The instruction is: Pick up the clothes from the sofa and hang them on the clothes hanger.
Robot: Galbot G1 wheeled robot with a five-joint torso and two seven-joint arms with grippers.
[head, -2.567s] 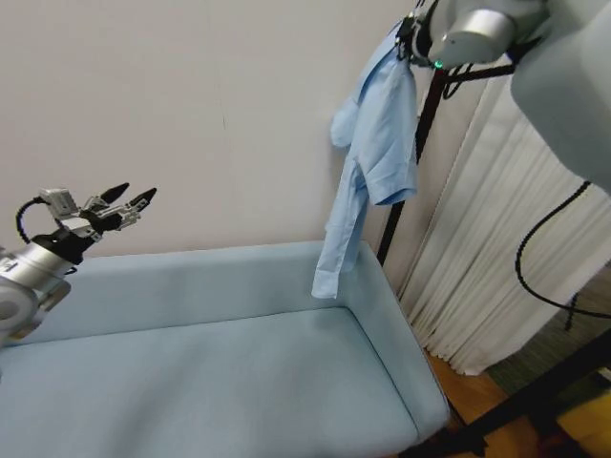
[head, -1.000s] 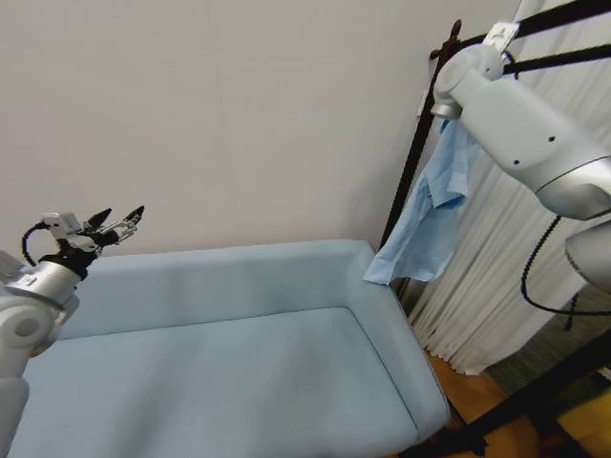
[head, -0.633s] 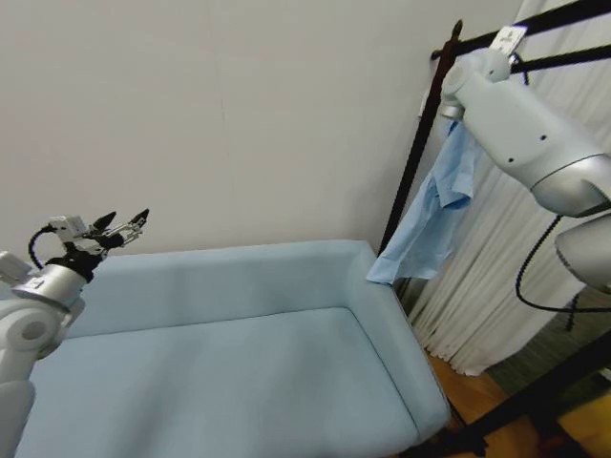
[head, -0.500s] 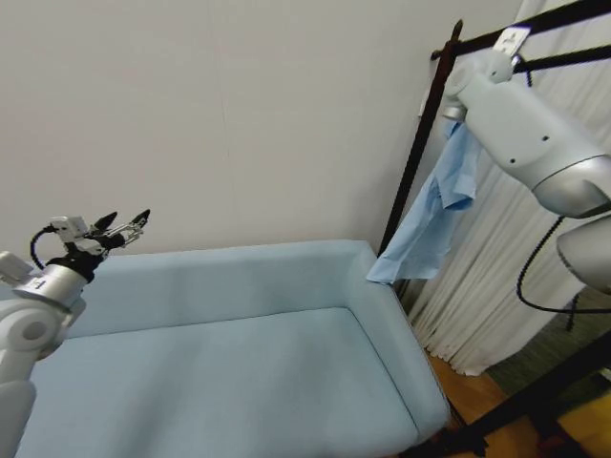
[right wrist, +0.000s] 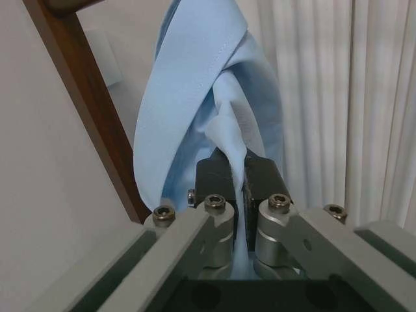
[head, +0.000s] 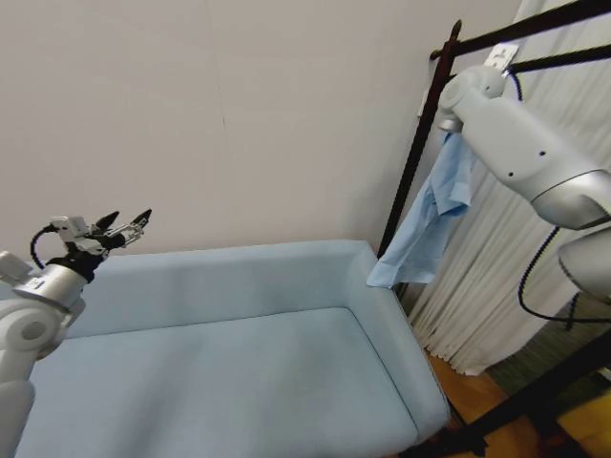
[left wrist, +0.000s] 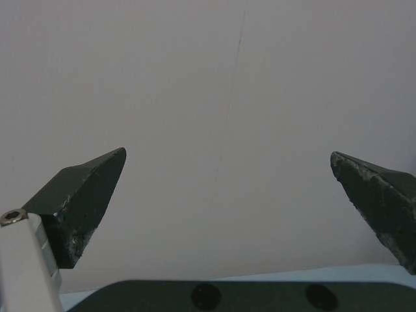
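Our right claw (right wrist: 242, 174) is clenched on a fold of the shirt (right wrist: 195, 97), high beside the rack pole (right wrist: 91, 110); our left claw (head: 124, 221) hangs spread open by the sofa (head: 239, 363) back. If we release before the shirt catches a bar (head: 535, 21), it could slip off.

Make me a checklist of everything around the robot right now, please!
Surface: pale blue sofa, cushion smooth.
Job's things: blue shirt dangling beside the dark rack pole, lower end near the sofa's corner.
Clutter: nothing seen.
Grippers: right gripper raised by the pole, jaws shut on the shirt; left gripper raised at the sofa's left end, jaws open, holding nothing.
Cables: black cable hanging beneath the right arm.
Surroundings: plain wall, white curtain, wooden floor.
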